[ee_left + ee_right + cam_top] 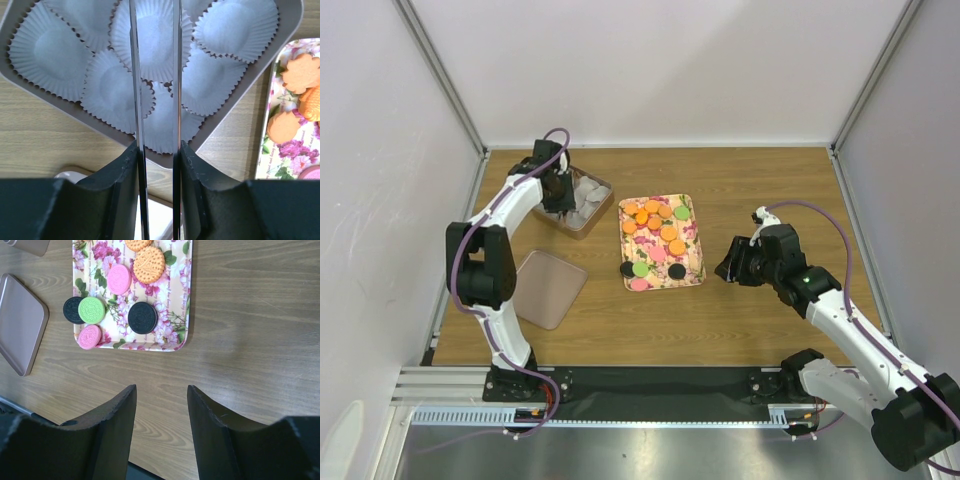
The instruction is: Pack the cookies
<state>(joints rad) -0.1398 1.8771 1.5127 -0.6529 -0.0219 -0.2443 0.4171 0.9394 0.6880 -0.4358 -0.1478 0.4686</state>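
The cookies, small orange, pink, green and black discs (652, 208), lie on the floral tray (696, 245) at the table's middle. In the right wrist view a black cookie (142, 317), a green one (91, 310) and pink ones sit at the tray's near end (172, 335). My right gripper (161, 387) is open and empty over bare wood, right of the tray (730, 268). My left gripper (558, 190) holds thin metal tongs (134, 75), whose blades stand apart over white paper cups (150, 40) in a brown box (235, 107). Orange cookies (301, 72) show at the right.
A flat brown lid (548, 288) lies on the table left of the tray, near the left arm; it also shows in the right wrist view (20, 322). White walls enclose the table at the back and both sides.
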